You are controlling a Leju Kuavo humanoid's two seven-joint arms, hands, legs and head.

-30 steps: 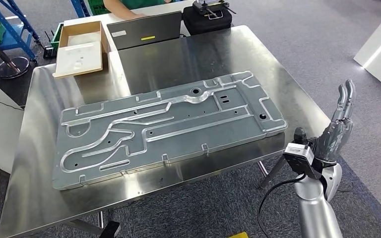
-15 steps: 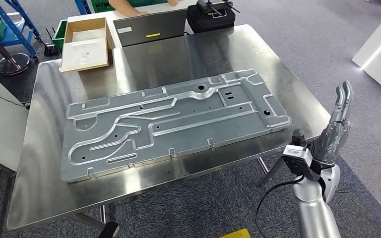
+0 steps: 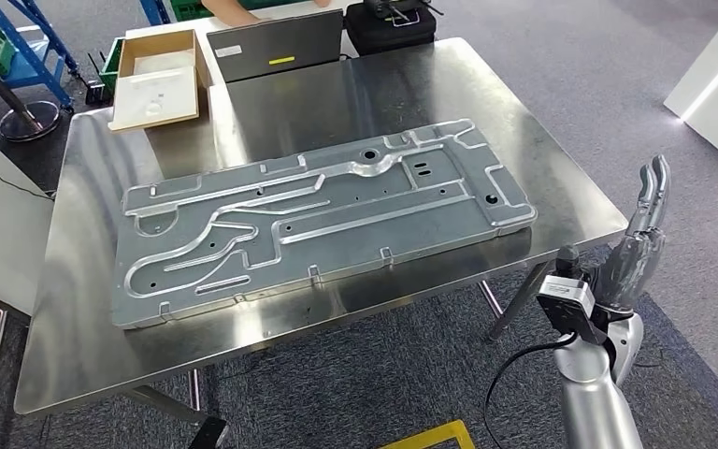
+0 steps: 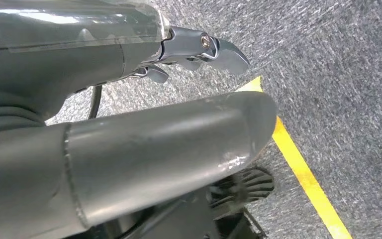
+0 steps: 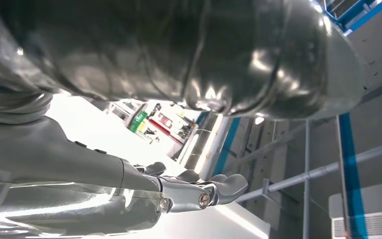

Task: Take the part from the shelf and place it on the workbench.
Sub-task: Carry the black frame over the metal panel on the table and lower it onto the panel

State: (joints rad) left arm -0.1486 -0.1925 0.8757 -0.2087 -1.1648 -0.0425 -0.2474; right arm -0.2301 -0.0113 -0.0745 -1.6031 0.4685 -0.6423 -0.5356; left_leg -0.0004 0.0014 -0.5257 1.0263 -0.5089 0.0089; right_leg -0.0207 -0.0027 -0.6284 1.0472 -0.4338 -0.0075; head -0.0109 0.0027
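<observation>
The big grey metal part (image 3: 323,220) lay flat across the shiny steel workbench (image 3: 486,103). The right hand (image 3: 640,238) stood up beside the table's edge, fingers straight and together, holding nothing. The left hand (image 4: 129,149) hung over carpet (its hold I couldn't tell).

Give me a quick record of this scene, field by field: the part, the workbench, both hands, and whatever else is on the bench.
part: large stamped metal panel, lying flat across the workbench
workbench: steel-topped table
right hand: right hand raised beside the bench's right edge, fingers straight up, holding nothing
left hand: left hand over grey carpet with a yellow floor line, holding nothing
other items: open cardboard box, laptop, black case at the far edge
</observation>
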